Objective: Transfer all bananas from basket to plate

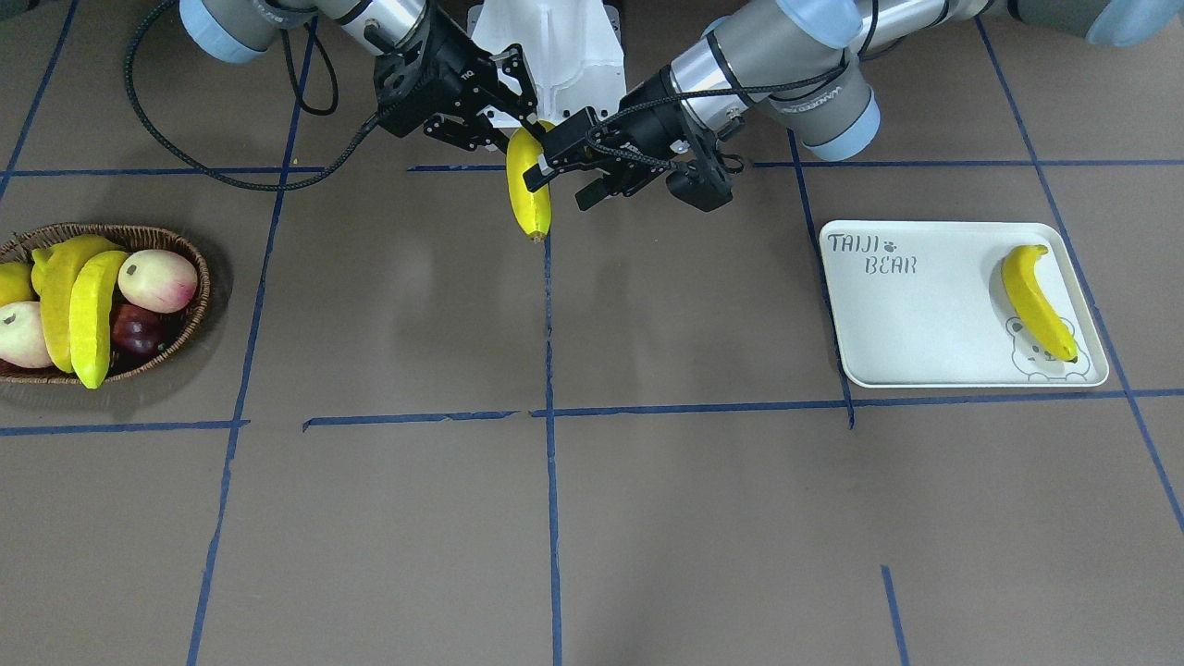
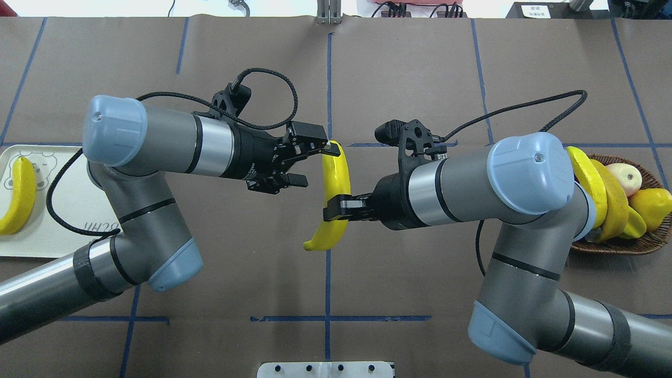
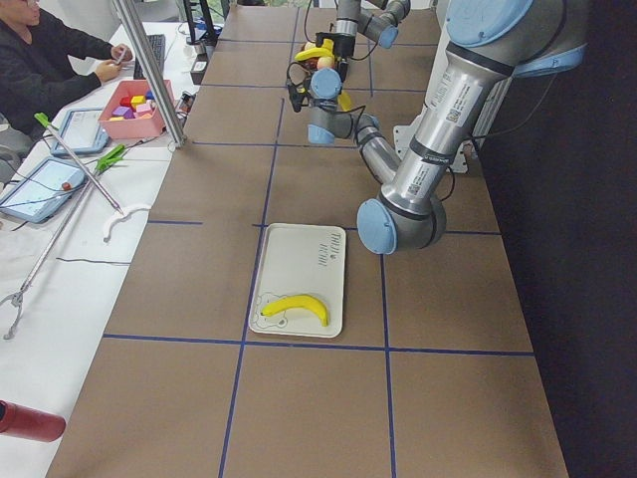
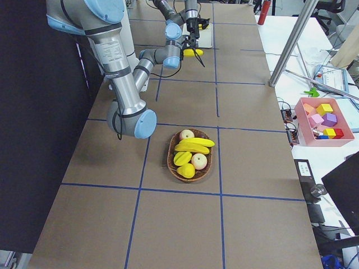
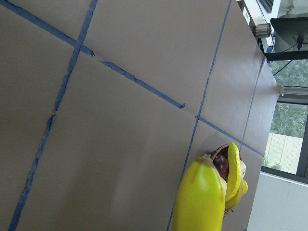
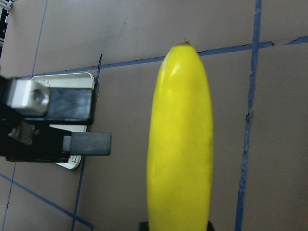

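A yellow banana hangs above the table's middle, and my right gripper is shut on the end nearer my base. My left gripper stands open beside the banana's far end. One finger overlaps the banana in the overhead view, but the right wrist view shows the fingers apart from it. On the off-white plate lies one banana. Two more bananas rest in the wicker basket.
The basket also holds two pale peaches, a dark red apple and a yellow fruit. Blue tape lines cross the brown table. A person sits at a side bench with a pink box of blocks.
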You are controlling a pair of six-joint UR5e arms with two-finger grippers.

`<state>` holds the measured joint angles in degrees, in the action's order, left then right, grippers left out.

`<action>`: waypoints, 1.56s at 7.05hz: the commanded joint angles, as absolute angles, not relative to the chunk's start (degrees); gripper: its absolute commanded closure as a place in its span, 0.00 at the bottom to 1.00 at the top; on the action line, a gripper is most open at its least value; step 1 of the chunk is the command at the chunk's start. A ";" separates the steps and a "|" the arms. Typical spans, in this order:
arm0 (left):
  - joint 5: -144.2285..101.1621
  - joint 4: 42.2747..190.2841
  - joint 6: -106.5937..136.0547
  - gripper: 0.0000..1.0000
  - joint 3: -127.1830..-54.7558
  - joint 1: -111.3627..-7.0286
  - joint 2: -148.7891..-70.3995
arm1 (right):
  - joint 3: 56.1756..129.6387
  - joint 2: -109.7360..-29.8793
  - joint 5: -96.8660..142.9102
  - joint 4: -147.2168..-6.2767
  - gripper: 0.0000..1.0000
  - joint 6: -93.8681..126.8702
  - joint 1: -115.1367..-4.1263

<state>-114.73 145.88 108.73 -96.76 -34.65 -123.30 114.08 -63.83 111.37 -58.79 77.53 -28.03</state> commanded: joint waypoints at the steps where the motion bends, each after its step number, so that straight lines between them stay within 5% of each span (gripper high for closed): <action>1: -113.73 145.90 108.81 0.02 -95.10 -33.32 -125.33 | 114.35 -63.81 111.45 -58.71 0.98 77.52 -27.69; 2: -113.82 145.81 109.24 0.28 -95.53 -32.88 -125.33 | 114.35 -63.81 111.36 -58.80 0.98 77.52 -27.69; 3: -113.82 145.90 109.16 0.84 -95.89 -32.87 -125.16 | 114.35 -63.90 111.36 -58.80 0.98 77.52 -27.77; 4: -113.91 145.90 108.90 1.00 -95.89 -32.87 -124.81 | 114.35 -63.81 111.36 -58.80 0.98 77.52 -27.77; 5: -114.17 145.90 108.90 1.00 -96.06 -32.96 -124.54 | 114.26 -63.90 111.53 -58.89 0.62 77.52 -27.77; 6: -114.26 145.81 108.98 1.00 -96.06 -33.05 -124.54 | 114.34 -63.90 111.36 -58.80 0.01 77.61 -27.77; 11: -124.81 139.97 108.20 1.00 -96.15 -41.60 -121.30 | 118.81 -64.08 115.20 -69.09 0.00 77.87 -32.40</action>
<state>-117.81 143.83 108.68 -96.28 -36.45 -122.71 116.89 -64.32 112.80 -62.46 77.94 -29.74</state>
